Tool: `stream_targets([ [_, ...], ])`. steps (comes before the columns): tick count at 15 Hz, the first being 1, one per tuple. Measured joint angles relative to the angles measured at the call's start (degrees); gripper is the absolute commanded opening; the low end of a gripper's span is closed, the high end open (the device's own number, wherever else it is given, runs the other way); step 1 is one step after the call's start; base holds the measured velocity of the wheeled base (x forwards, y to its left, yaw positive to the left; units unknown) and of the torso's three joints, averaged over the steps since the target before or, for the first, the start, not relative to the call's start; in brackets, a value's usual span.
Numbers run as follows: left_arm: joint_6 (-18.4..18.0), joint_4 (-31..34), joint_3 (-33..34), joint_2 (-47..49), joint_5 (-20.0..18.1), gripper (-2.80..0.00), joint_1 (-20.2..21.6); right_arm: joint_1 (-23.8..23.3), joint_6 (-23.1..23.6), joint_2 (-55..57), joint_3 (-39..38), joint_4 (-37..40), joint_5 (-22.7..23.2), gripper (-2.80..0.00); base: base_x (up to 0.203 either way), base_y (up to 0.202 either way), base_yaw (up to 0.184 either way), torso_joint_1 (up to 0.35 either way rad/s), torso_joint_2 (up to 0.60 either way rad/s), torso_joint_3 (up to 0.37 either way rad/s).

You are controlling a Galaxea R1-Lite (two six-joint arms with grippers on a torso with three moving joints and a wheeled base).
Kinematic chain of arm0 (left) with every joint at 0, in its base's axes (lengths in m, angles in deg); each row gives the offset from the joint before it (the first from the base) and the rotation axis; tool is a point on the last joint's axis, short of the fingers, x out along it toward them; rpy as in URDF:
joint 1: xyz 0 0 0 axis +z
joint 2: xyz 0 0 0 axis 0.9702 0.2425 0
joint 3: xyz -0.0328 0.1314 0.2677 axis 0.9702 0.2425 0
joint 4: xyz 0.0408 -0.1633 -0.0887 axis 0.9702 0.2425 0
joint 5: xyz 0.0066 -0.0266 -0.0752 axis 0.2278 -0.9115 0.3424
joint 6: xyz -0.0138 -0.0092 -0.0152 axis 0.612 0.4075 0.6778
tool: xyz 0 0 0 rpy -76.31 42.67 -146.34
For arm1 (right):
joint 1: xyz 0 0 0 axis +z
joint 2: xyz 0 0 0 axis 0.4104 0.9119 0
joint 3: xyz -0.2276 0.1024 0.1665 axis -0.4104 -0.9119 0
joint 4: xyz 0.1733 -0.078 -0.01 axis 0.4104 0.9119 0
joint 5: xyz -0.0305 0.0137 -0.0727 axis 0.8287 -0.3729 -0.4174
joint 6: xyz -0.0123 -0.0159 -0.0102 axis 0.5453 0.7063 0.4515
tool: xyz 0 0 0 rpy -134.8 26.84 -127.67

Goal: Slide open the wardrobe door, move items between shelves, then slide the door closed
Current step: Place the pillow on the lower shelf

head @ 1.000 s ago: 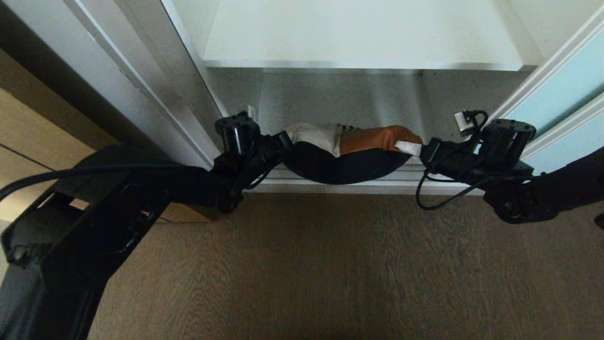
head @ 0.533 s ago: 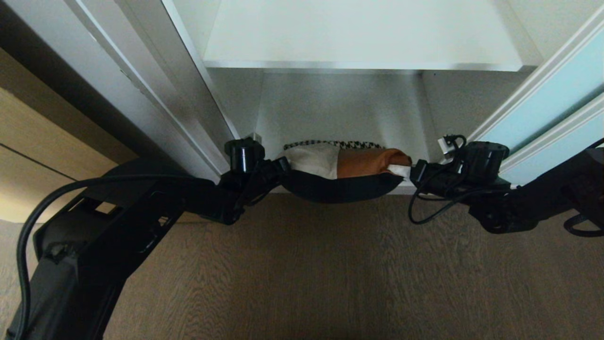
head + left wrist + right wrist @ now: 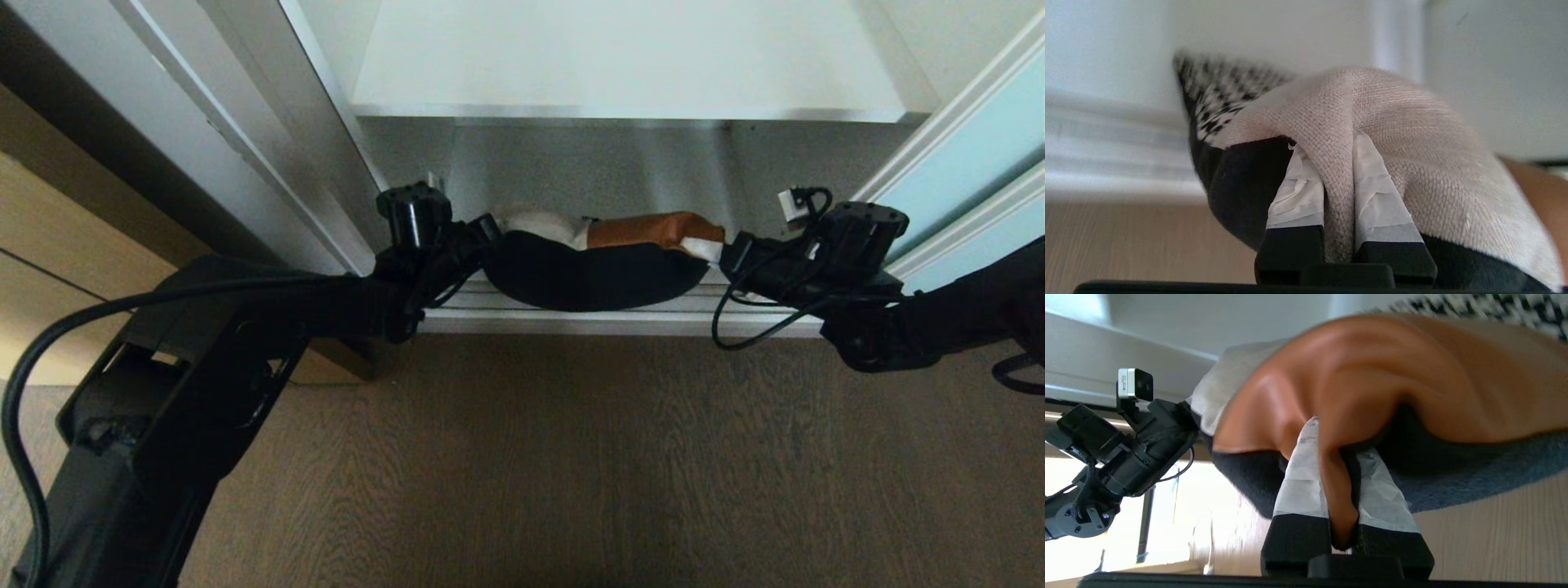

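Cushion (image 3: pixel 600 265) is hanging in mid-air between the two arms, right at the front of the open wardrobe, just above the sill track (image 3: pixel 620 314) along its bottom edge. It sags in the middle, so from the head view you mostly get the black underside, with a bit of cream fabric on the left and the rust-brown leather panel on the right poking up on the far side.

Left gripper (image 3: pixel 490 233) has the left end. In its wrist view the taped fingertips (image 3: pixel 1296 192) are squeezed nearly together with a fold of cream fabric pinched between them, and the houndstooth strip shows further along the cushion. Right gripper (image 3: pixel 714 249) has the right end, same deal: its taped fingertips (image 3: pixel 1302 477) are clamped tight on a pinch of the brown leather. You can also spot the left arm across the way in that view.

Above and further in there's a white shelf (image 3: pixel 629 69) with nothing from the cushion touching it. The sliding wardrobe door (image 3: pixel 971 155), pale-blue frosted glass in a light frame, sits off at the right side of the opening. Silver-grey wardrobe frame (image 3: pixel 269 155) runs diagonally on the left. Brown wood-grain floor (image 3: pixel 571 465) fills the near part of the head view.
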Motion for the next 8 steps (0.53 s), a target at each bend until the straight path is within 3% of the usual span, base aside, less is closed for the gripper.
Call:
stream_targets([
  [2,-0.35,0.07,-1.25,-2.53,-0.93,-2.80,0.00,0.43,-0.39,-1.72,0.79,-1.82,-0.85,-2.80,0.000,0.000,0.000,0.000,0.00,0.000],
  [8,-0.82,-8.03,-0.39,-6.62,-3.17,-2.80,0.00,1.60,-3.43,-4.80,-2.06,-19.07,-0.85,-2.80,0.000,0.000,0.000,0.000,0.00,0.000],
])
